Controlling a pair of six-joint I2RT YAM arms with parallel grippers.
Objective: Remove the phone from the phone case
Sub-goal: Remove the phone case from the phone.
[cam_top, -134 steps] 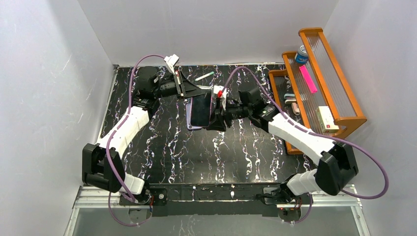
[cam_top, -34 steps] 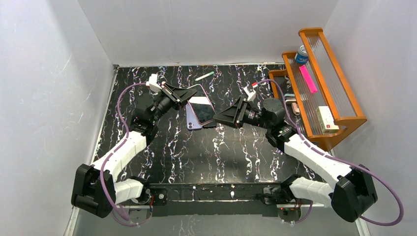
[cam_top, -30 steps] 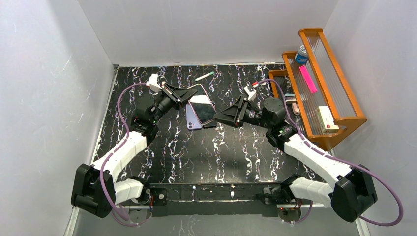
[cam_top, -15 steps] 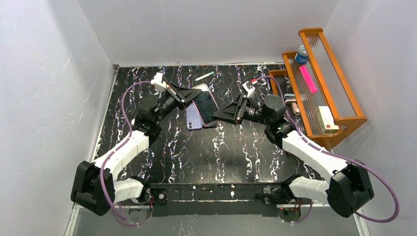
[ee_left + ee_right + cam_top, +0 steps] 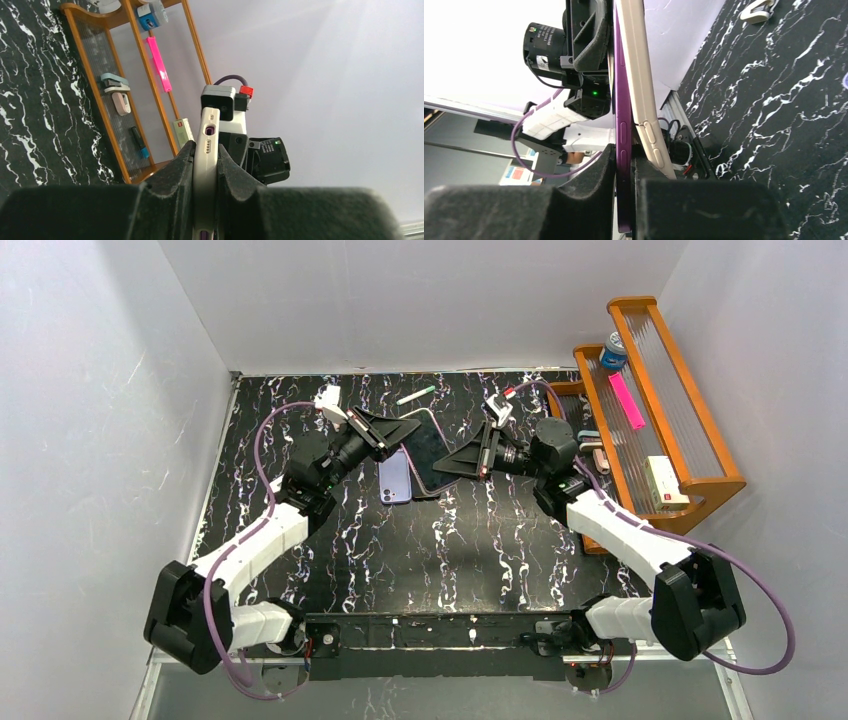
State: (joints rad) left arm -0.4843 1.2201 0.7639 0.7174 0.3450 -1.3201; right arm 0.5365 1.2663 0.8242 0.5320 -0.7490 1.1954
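The phone (image 5: 428,448), dark screen up, is held in the air between both grippers over the back middle of the table. My left gripper (image 5: 393,430) is shut on the beige phone case (image 5: 206,165); purple shows through its port cutouts, and my fingertips (image 5: 182,160) press both faces. My right gripper (image 5: 462,455) is shut on the purple phone (image 5: 623,125) at its button edge. In the right wrist view the case (image 5: 644,100) stands away from the phone at the near end and meets it at the far end, where the left gripper (image 5: 591,35) holds it.
A flat purple thing (image 5: 395,480) lies on the black marbled table (image 5: 450,550) under the held phone. A wooden rack (image 5: 690,440) at the right holds a blue-capped bottle (image 5: 612,348), a pink strip (image 5: 627,400) and a white box (image 5: 662,483). A green-white pen (image 5: 415,395) lies at the back.
The right gripper has moved toward the back. The right gripper has come in against the phone's right edge, and the phone has turned aslant, its back end toward the left.
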